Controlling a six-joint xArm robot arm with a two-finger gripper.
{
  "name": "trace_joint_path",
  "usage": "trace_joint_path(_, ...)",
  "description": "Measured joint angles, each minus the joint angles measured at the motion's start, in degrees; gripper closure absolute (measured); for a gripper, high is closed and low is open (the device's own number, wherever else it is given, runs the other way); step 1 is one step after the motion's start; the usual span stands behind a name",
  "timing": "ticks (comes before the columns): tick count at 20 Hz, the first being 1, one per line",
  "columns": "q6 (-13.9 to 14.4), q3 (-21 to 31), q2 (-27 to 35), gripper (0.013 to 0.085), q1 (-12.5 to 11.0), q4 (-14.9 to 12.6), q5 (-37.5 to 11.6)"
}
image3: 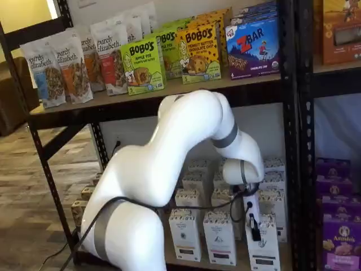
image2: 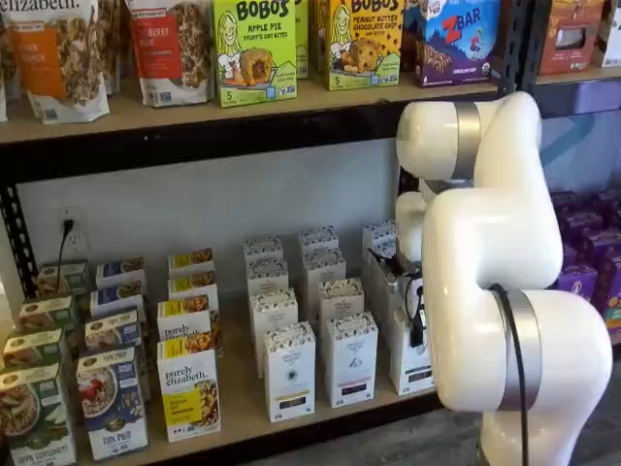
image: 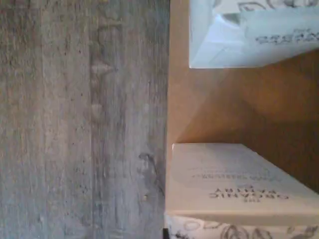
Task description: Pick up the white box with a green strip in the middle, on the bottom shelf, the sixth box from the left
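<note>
While fingers (image3: pixel 255 228) overhang the white box (image3: pixel 264 248), aisle-side stays clear.

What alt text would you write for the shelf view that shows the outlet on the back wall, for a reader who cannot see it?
A large white robot arm fills the right side, reaching its gripper down at the front white box on the bottom shelf. Rows of white boxes stand beside it, yellow-labelled boxes further left; snack boxes line the shelf above.

bare shelf board (image: pixel 234 104) between two cartons — passable gap.
</note>
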Motion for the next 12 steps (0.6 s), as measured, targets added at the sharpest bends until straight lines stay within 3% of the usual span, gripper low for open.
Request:
trace_joint_path(4,1.1,2.63,-1.5,0.053,-0.13,-1.27,-1.52)
trace_joint_path(12,-0.41,13.48,-9.05,0.053,0.01,0.88,-4.31)
